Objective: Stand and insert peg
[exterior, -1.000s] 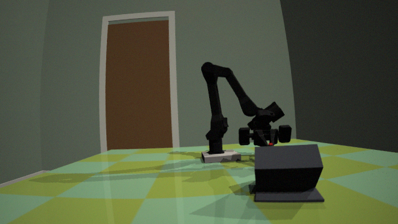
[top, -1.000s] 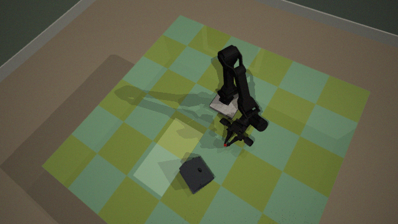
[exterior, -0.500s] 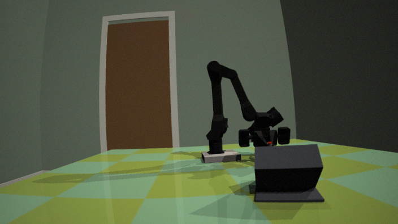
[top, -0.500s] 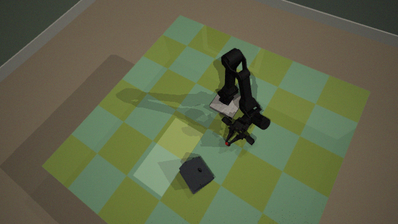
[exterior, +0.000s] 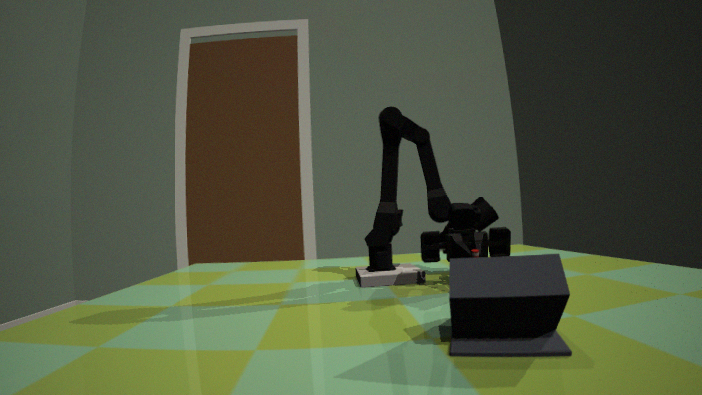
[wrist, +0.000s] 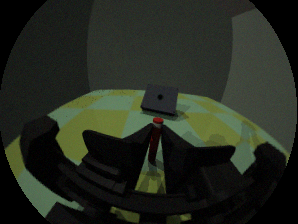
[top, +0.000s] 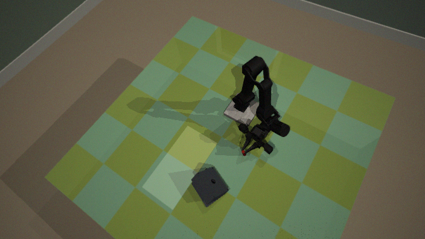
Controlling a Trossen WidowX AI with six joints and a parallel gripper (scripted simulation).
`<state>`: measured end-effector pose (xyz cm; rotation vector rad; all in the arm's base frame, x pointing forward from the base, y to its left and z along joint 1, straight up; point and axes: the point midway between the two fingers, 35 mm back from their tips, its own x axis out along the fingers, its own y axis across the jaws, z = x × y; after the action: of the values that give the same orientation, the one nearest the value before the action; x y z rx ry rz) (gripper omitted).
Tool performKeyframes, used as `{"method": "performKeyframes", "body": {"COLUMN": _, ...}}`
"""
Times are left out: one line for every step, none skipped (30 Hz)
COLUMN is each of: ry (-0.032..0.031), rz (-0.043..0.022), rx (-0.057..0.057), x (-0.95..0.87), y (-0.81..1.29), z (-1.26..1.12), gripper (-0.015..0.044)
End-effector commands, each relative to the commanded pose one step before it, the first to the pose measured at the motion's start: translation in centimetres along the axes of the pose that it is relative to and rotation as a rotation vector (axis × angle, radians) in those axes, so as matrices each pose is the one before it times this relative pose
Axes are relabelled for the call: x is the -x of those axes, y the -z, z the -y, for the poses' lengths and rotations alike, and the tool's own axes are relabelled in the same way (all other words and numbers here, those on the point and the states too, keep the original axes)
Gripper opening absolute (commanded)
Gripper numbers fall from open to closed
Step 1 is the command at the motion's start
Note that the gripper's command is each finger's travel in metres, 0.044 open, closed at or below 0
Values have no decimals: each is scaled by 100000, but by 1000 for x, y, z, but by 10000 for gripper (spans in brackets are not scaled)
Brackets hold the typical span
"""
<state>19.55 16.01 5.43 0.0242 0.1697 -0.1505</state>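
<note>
The red peg (top: 244,153) (exterior: 475,251) (wrist: 154,145) is upright or nearly so, its red top with a pale band just below it. My gripper (top: 244,151) (wrist: 157,127) is shut on the peg near this banded end. The plain end points down between the fingers in the wrist view; whether it touches the table cannot be told. The dark sloped panel (top: 208,191) (exterior: 506,276) (wrist: 168,106) stands apart, beyond the peg in the wrist view. Its one hole (top: 213,181) (wrist: 160,97) is empty and faces the arm's side. In the exterior view the panel hides the peg's lower part.
The arm's pale base (top: 236,115) (exterior: 369,279) stands behind the gripper on the checkered table top (top: 271,187) (exterior: 324,319). The panel has a flat foot plate (exterior: 509,347) on its far side from the arm. A brighter lit patch lies beside the panel in the top view.
</note>
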Motion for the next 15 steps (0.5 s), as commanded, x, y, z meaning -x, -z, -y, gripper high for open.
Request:
{"method": "performKeyframes", "body": {"ry": 408, "rz": -46, "rx": -90, "x": 86, "y": -97, "z": 104, "gripper": 50}}
{"method": "performKeyframes", "body": {"ry": 12, "rz": -374, "rx": -6, "x": 40, "y": -14, "z": 2, "gripper": 50}}
{"method": "performKeyframes", "body": {"ry": -7, "rz": 12, "rx": 38, "x": -7, "y": 21, "z": 2, "gripper": 50}}
{"method": "performKeyframes", "body": {"ry": -6, "rz": 13, "rx": 109, "x": -15, "y": 48, "z": 10, "gripper": 50}}
{"method": "performKeyframes", "body": {"ry": -6, "rz": 7, "rx": 181, "x": -22, "y": 82, "z": 21, "gripper": 50}}
{"method": "performKeyframes", "body": {"ry": -11, "rz": -1, "rx": 197, "x": -26, "y": 107, "z": 26, "gripper": 50}}
{"method": "performKeyframes", "body": {"ry": -18, "rz": -2, "rx": 60, "x": -17, "y": 70, "z": 8, "gripper": 50}}
{"method": "performKeyframes", "body": {"ry": 4, "rz": -4, "rx": 50, "x": -6, "y": 30, "z": -3, "gripper": 50}}
{"method": "performKeyframes", "body": {"ry": -6, "rz": -11, "rx": -3, "x": -4, "y": 27, "z": -4, "gripper": 50}}
{"method": "performKeyframes", "body": {"ry": -1, "rz": -8, "rx": 14, "x": -5, "y": 31, "z": -4, "gripper": 50}}
{"method": "performKeyframes", "body": {"ry": 2, "rz": -5, "rx": 29, "x": -6, "y": 34, "z": -5, "gripper": 50}}
{"method": "performKeyframes", "body": {"ry": 0, "rz": -3, "rx": 25, "x": -6, "y": 34, "z": -6, "gripper": 50}}
{"method": "performKeyframes", "body": {"ry": 1, "rz": -1, "rx": 30, "x": -5, "y": 34, "z": -4, "gripper": 50}}
{"method": "performKeyframes", "body": {"ry": 2, "rz": -3, "rx": 37, "x": -5, "y": 35, "z": -2, "gripper": 50}}
{"method": "performKeyframes", "body": {"ry": 2, "rz": -4, "rx": 39, "x": -5, "y": 35, "z": -2, "gripper": 50}}
